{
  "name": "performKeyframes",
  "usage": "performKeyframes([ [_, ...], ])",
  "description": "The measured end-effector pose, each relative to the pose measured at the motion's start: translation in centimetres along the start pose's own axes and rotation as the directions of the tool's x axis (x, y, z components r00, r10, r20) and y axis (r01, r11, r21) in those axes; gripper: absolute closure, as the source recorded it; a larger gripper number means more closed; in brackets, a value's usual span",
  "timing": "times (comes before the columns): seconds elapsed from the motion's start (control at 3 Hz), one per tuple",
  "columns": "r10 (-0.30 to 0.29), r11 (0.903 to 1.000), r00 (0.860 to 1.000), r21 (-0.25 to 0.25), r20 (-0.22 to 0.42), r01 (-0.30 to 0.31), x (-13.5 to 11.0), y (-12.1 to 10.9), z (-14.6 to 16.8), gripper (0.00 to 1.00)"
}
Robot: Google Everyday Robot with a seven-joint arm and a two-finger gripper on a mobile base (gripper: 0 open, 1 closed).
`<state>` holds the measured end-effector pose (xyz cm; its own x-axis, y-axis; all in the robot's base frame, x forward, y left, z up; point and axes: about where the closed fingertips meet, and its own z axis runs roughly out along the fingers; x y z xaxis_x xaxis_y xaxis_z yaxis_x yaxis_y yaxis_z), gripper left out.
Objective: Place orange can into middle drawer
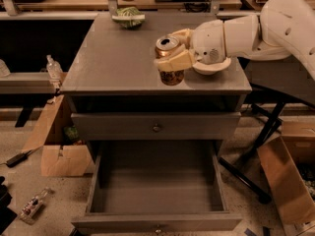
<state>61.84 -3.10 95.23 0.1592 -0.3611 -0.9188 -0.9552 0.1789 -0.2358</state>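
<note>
My gripper (173, 49) is shut on the orange can (171, 69) and holds it upright just above the front right part of the cabinet top (113, 58). The can has a silver top and dark mottled print. One cream finger (172, 62) crosses its front. The white arm reaches in from the right. The middle drawer (156, 183) is pulled out below, open, with nothing inside. The upper drawer (156, 127) above it is closed, with a small round knob.
A white bowl (212, 68) sits on the cabinet top right behind my wrist. A green bag (129, 16) lies at the back of the top. Cardboard boxes stand on the floor left (61, 156) and right (285, 181). Black chair legs (256, 146) stand at the right.
</note>
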Motion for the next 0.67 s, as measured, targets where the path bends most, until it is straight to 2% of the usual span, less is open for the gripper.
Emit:
performKeyframes([
  [0.33, 0.006, 1.0000, 1.000, 0.003, -0.001, -0.006, 0.4, 0.1, 0.3, 1.00],
  [0.67, 0.055, 0.9981, 0.998, 0.029, -0.006, -0.055, 3.2, 1.0, 2.4, 1.00],
])
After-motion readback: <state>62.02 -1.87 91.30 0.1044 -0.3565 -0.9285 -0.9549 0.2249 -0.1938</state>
